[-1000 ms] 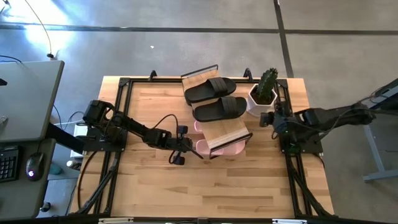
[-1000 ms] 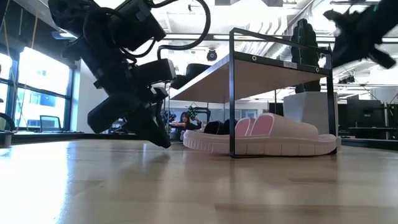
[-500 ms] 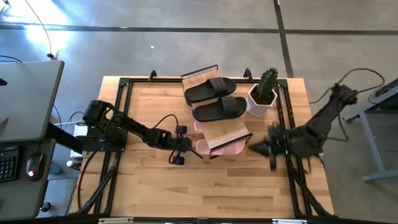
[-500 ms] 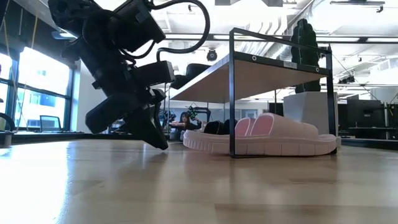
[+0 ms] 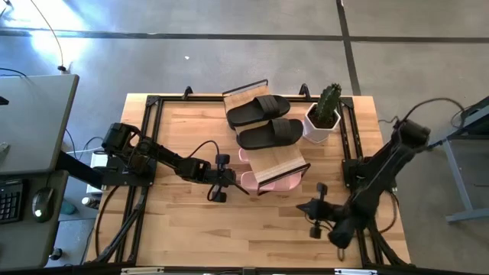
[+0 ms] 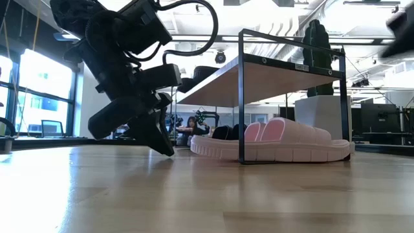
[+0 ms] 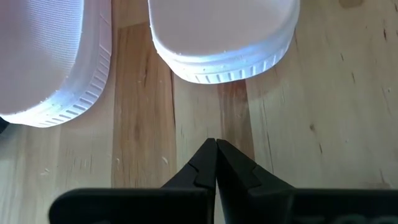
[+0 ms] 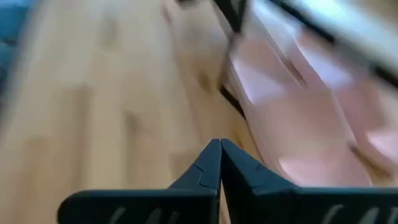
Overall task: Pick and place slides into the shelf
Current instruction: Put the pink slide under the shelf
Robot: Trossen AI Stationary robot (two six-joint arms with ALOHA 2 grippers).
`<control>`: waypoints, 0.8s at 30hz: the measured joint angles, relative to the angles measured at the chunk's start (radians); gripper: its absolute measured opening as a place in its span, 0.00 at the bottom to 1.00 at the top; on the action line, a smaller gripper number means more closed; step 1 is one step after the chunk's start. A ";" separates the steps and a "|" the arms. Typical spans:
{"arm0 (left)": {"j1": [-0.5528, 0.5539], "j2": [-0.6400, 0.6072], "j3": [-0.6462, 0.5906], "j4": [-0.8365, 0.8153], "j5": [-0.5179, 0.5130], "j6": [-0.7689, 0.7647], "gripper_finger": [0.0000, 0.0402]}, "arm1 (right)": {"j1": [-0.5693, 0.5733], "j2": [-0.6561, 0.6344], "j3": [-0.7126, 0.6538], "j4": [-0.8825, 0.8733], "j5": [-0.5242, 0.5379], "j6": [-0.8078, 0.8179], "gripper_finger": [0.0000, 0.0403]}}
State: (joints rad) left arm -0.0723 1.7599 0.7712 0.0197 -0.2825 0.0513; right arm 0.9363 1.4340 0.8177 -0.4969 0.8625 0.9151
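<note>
The shelf (image 5: 276, 162) of light slat boards in a black frame stands mid-table. Two black slides (image 5: 258, 109) (image 5: 269, 133) lie on its boards. The pale pink pair (image 5: 269, 182) (image 6: 272, 139) rests sole-down on the table under the near board; the heel ends (image 7: 224, 37) face my left gripper. My left gripper (image 5: 244, 189) (image 7: 216, 144) is shut and hovers low, just left of the pink pair, with a gap of bare wood between. My right gripper (image 5: 302, 207) (image 8: 220, 144) is shut, at the near right, pointing toward the pink slides (image 8: 298, 124).
A white pot with a cactus (image 5: 323, 116) stands at the shelf's right side. Black frame rails (image 5: 145, 176) run along the table's left and right sides. Bare wood lies in front of the shelf (image 5: 252, 229).
My right arm has swung from beside the cactus pot at the far right toward the table's near edge, and its gripper now points left toward the shelf. My left arm and the slides have kept still.
</note>
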 joint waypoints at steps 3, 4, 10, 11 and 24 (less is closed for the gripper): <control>0.000 0.000 0.000 0.009 -0.006 0.009 0.00 | 0.000 0.096 0.000 -0.087 -0.005 0.175 0.00; 0.000 0.000 0.000 0.012 -0.013 0.016 0.00 | 0.000 0.129 0.000 -0.117 -0.005 0.240 0.00; 0.000 0.000 0.000 0.040 -0.023 0.023 0.00 | -0.028 0.301 0.000 -0.172 -0.024 0.495 0.00; 0.000 0.000 0.000 0.040 -0.023 0.024 0.00 | -0.037 0.321 0.000 -0.164 -0.032 0.499 0.00; 0.000 0.000 0.000 0.037 -0.023 0.030 0.00 | -0.141 0.393 0.000 -0.079 0.024 0.484 0.00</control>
State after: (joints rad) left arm -0.0723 1.7603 0.7712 0.0566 -0.3054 0.0814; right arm 0.7953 1.8267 0.8177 -0.5762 0.8862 1.3991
